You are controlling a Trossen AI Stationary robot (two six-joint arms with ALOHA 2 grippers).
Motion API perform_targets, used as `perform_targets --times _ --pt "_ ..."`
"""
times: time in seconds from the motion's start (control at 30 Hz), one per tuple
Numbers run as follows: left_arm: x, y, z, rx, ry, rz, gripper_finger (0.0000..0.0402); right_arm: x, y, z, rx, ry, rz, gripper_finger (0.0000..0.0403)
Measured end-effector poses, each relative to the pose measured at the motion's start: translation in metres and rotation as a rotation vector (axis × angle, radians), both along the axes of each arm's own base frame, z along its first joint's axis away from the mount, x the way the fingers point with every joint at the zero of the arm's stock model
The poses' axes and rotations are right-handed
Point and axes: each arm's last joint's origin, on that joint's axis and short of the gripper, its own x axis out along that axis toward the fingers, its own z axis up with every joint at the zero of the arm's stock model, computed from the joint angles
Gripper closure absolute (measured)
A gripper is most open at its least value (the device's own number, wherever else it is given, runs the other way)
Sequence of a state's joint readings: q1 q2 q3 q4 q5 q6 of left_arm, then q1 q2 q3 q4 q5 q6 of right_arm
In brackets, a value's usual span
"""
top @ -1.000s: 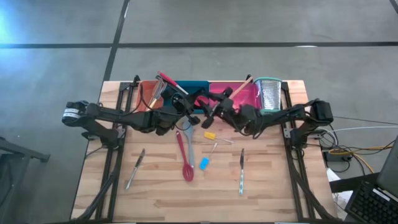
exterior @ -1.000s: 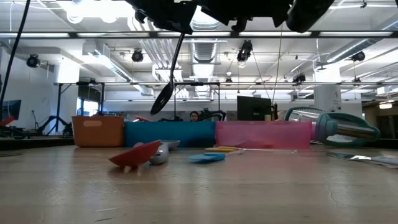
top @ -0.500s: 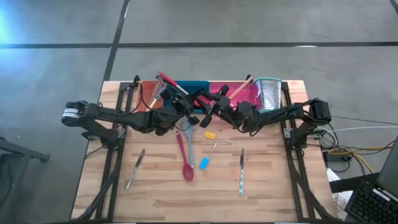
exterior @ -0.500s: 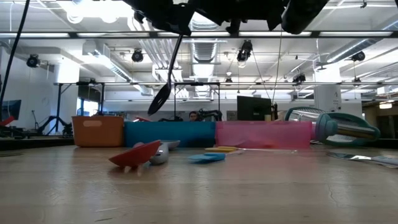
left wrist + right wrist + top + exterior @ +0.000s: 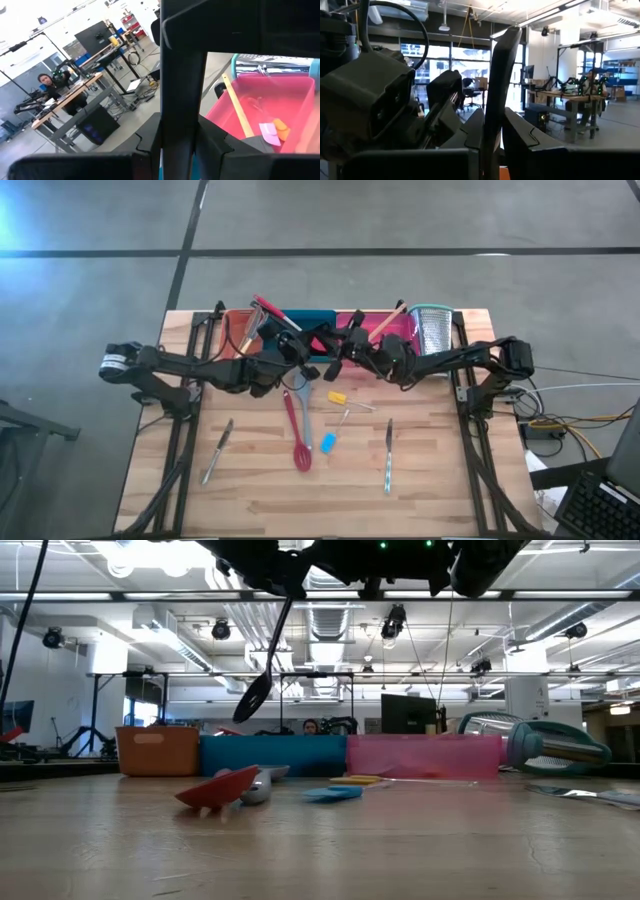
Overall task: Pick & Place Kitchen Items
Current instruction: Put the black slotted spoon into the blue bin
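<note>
Midway: my left gripper (image 5: 308,350) and right gripper (image 5: 338,352) both pinch the black spoon (image 5: 262,687) above the teal tray (image 5: 305,320), mid-handoff. Red spoon (image 5: 295,427), knives (image 5: 388,452), yellow tool (image 5: 337,396), blue tool (image 5: 327,443) lie unsorted on the table (image 5: 260,500).

Three trays sit in a row at the far side: one orange (image 5: 238,330), one teal (image 5: 308,320), one pink (image 5: 395,336). One grater (image 5: 433,332). Two knives (image 5: 217,450) lie near.
</note>
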State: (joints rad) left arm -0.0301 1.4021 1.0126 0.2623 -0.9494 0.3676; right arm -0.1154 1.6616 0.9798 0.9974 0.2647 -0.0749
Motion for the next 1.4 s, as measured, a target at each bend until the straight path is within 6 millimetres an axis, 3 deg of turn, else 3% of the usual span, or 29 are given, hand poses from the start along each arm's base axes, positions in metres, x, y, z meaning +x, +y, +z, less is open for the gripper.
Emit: perform_targets --times 0.1,0.27,0.4,0.63,0.8,0.9,1.13,1.3,1.4 --pt "0.0 -0.001 -0.001 0.013 0.023 -0.008 0.03 -0.001 0.0 0.002 -0.021 0.014 0.004 0.0373" --pt "-0.002 -0.01 -0.004 0.061 0.128 -0.014 0.0216 -0.01 0.002 0.013 -0.054 0.061 -0.003 0.0392" --pt "-0.007 -0.023 -0.005 0.1 0.209 -0.019 0.0176 -0.022 0.003 0.024 -0.05 0.136 -0.007 0.0392" --pt "-0.026 -0.048 -0.011 0.152 0.431 -0.132 0.0169 -0.056 0.011 0.046 -0.032 0.486 0.166 0.0392" --pt "-0.032 -0.061 -0.011 0.134 0.49 -0.45 0.0169 -0.071 0.017 0.076 -0.034 0.633 0.367 0.0392" --pt "-0.033 -0.066 -0.011 0.222 0.575 -0.551 0.0169 -0.076 0.018 0.095 0.045 0.701 0.466 0.0392" --pt "-0.028 -0.069 -0.018 0.495 0.819 -0.46 0.0168 -0.065 0.004 0.135 0.191 0.782 0.535 0.0391" --pt "-0.021 -0.078 -0.025 0.581 0.913 -0.442 0.0168 -0.039 -0.011 0.136 0.361 0.821 0.67 0.0391" --pt "-0.015 -0.089 -0.03 0.675 1.011 -0.408 0.0168 -0.022 -0.022 0.129 0.437 0.9 0.664 0.0391"
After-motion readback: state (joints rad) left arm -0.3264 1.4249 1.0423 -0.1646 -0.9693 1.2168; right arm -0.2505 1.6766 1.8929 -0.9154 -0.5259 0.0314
